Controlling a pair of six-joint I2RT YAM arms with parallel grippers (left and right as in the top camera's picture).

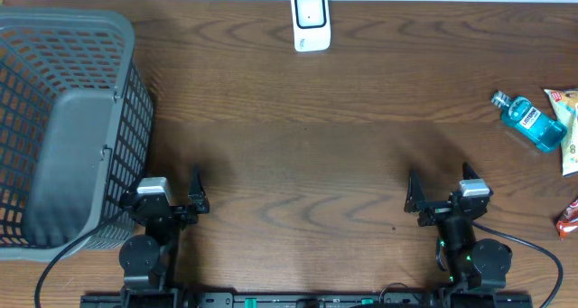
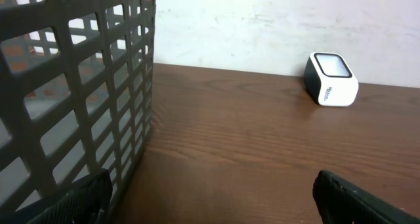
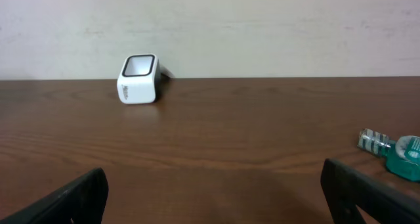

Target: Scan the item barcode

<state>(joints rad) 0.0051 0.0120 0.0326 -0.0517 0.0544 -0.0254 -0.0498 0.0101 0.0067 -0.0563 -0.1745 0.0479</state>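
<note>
Left claw gaping beside basket, right claw gaping

Bare brown surface fills the middle of the frame, open from the bottom edge up to the white barcode scanner at top centre. A grey mesh basket blocks the left side, just beside the left end effector. A blue mouthwash bottle and packets line the right edge.
</note>
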